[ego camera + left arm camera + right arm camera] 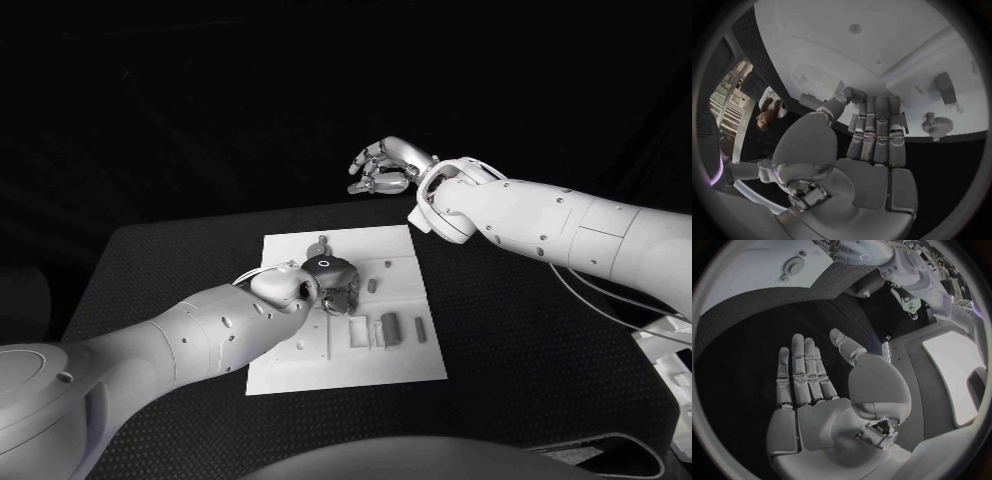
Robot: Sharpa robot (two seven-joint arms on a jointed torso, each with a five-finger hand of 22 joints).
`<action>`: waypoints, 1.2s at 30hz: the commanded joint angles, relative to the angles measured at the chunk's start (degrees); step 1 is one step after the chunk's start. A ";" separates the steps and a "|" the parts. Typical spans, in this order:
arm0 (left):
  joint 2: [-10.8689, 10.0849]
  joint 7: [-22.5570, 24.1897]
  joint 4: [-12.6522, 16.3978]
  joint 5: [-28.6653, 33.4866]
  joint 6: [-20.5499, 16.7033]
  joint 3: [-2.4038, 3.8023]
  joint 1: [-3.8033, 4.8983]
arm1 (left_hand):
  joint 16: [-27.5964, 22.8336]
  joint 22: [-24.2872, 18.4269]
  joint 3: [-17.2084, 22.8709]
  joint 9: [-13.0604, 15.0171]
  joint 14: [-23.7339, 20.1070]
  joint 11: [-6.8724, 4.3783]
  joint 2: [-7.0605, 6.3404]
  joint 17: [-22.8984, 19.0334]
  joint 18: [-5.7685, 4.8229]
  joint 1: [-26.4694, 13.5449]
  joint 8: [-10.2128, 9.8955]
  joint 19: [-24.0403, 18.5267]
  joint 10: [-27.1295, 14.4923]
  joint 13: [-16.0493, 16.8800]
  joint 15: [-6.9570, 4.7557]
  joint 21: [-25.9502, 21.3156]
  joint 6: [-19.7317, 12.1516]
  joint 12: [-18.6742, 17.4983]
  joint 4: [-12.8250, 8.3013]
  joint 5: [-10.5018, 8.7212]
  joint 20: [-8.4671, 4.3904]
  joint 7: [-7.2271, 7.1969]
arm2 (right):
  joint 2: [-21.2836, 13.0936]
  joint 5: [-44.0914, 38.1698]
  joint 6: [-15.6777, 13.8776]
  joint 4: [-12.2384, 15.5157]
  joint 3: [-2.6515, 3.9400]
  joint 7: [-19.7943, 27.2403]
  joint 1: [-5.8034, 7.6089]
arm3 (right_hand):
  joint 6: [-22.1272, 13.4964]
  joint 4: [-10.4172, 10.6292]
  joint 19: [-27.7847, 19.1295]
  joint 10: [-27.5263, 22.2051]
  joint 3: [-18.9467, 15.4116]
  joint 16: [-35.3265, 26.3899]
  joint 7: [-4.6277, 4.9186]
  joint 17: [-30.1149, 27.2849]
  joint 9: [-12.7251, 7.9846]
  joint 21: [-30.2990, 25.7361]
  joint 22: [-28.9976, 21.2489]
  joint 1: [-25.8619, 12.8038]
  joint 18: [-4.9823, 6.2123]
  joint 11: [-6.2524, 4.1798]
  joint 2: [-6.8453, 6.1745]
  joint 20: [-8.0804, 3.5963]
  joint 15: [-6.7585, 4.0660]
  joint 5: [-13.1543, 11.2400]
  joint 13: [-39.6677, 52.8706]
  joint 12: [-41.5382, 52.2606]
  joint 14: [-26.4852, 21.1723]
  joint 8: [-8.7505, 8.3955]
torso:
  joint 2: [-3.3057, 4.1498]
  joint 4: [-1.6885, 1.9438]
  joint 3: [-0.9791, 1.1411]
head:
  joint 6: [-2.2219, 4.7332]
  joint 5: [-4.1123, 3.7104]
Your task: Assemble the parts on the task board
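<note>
1. The task board (339, 340) lay in the middle of the black table (534, 350), long side running near to far.
2. The left hand (329, 283) was over the centre of the board, wrist camera up, fingers pointing down toward the plate.
3. In the left wrist view the left hand (873, 145) showed its fingers straight and side by side, with a small dark part between them and the thumb; the hand held it. Whether the fingertips touched the board could not be told.
4. A gear-like part (937, 125) stood on the board just beside the fingers in that view. A block-shaped part (945, 87) stood farther off on the same plate.
5. In the head view several grey parts (389, 328) lay in the near right portion of the board, close together, and one part (320, 244) sat near the far edge.
6. The right hand (387, 166) was raised over the far part of the table, well apart from the board.
7. The right wrist view showed the right hand (817, 385) flat, fingers extended and slightly spread, palm empty.
</note>
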 commanded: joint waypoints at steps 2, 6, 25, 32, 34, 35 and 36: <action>-0.36 -1.24 -0.40 -1.71 6.34 -0.85 -1.35 | 0.45 -7.76 1.34 0.09 0.91 -0.19 0.55 -0.21 -0.06 1.64 0.42 0.88 1.05 -9.79 -0.24 0.53 0.83 -0.46 -0.01 0.01 -0.17 -0.08 | 0.12 0.14 0.72 0.04 0.04 0.46 0.03 | -0.19 0.36 -0.38 -0.27 0.09 -0.37 0.21 0.10 -0.07 -0.29 0.09 -0.58 0.49 0.10 -0.14 0.13 0.01 -0.07 0.09 -0.30 -0.36 -0.40 | -0.02 0.04 -0.03 | -0.02 0.24; -0.61 -1.35 -0.38 -1.79 5.88 -0.85 -1.34 | 0.68 -7.75 2.74 0.02 1.73 -0.34 0.98 -0.40 -0.07 2.49 0.39 1.63 1.73 -10.25 -0.50 0.76 1.13 -1.14 -0.03 0.22 -0.47 -0.14 | 0.14 0.14 0.72 0.03 0.04 0.45 0.03 | -0.19 0.37 -0.39 -0.27 0.08 -0.37 0.21 0.10 -0.07 -0.31 0.10 -0.60 0.49 0.10 -0.14 0.13 0.02 -0.07 0.10 -0.30 -0.36 -0.40 | 0.01 -0.01 0.00 | 0.09 0.29; -2.66 -0.82 0.59 1.67 0.58 -0.81 0.18 | 0.16 -7.81 10.25 0.58 7.56 -1.87 2.54 -2.08 0.06 6.38 0.80 6.07 7.76 -12.60 -2.15 1.62 2.46 -3.59 -0.33 2.11 -2.08 -0.56 | -0.03 0.14 0.65 -0.30 0.04 0.48 0.04 | -0.18 0.33 -0.40 -0.28 0.11 -0.40 0.20 0.13 -0.06 -0.37 0.15 -0.63 0.51 0.09 -0.13 0.12 0.02 -0.06 0.19 -0.35 -0.37 -0.40 | 0.00 0.00 -0.04 | 0.41 0.72; -3.32 0.25 1.56 4.57 -2.74 -0.79 0.73 | -0.01 -7.79 10.51 0.82 8.21 -1.91 2.28 -2.16 0.06 6.54 0.81 6.64 8.17 -12.94 -2.26 1.60 2.41 -4.16 -0.36 3.67 -2.27 -0.59 | -0.12 0.14 0.62 -0.31 0.04 0.49 0.04 | -0.18 0.31 -0.40 -0.28 0.11 -0.41 0.20 0.14 -0.05 -0.40 0.17 -0.64 0.52 0.09 -0.13 0.12 0.02 -0.06 0.22 -0.37 -0.37 -0.40 | 0.00 0.00 -0.02 | 0.53 0.84; -3.52 0.63 1.88 6.18 -3.40 -0.76 0.97 | 0.02 -7.78 10.45 0.85 8.36 -1.92 2.18 -2.14 0.08 6.50 0.80 6.82 8.21 -13.00 -2.28 1.65 2.38 -4.25 -0.34 3.71 -2.31 -0.57 | -0.12 0.14 0.64 -0.29 0.04 0.49 0.04 | -0.18 0.30 -0.40 -0.28 0.12 -0.41 0.20 0.15 -0.05 -0.41 0.18 -0.64 0.52 0.09 -0.13 0.12 0.02 -0.06 0.23 -0.37 -0.37 -0.40 | 0.02 0.00 0.00 | 0.59 0.93; -3.61 0.81 2.03 6.87 -3.78 -0.75 1.12 | 0.04 -7.77 10.41 0.88 8.45 -1.93 2.15 -2.13 0.09 6.46 0.80 6.92 8.25 -13.03 -2.30 1.67 2.39 -4.30 -0.33 3.72 -2.33 -0.57 | -0.09 0.14 0.62 -0.31 0.04 0.49 0.04 | -0.18 0.30 -0.40 -0.28 0.12 -0.41 0.20 0.15 -0.05 -0.41 0.19 -0.64 0.52 0.09 -0.13 0.12 0.02 -0.06 0.23 -0.37 -0.37 -0.40 | 0.02 0.00 -0.01 | 0.64 0.96; -3.77 0.98 2.28 7.32 -4.12 -0.72 1.24 | 0.08 -7.76 10.35 0.91 8.59 -1.94 2.17 -2.11 0.10 6.38 0.81 7.07 8.30 -13.06 -2.32 1.72 2.39 -4.35 -0.31 3.71 -2.36 -0.56 | -0.10 0.14 0.62 -0.32 0.04 0.50 0.04 | -0.18 0.30 -0.40 -0.28 0.12 -0.41 0.20 0.15 -0.05 -0.41 0.19 -0.64 0.52 0.09 -0.13 0.12 0.02 -0.06 0.24 -0.38 -0.37 -0.40 | 0.01 -0.02 0.00 | 0.71 0.99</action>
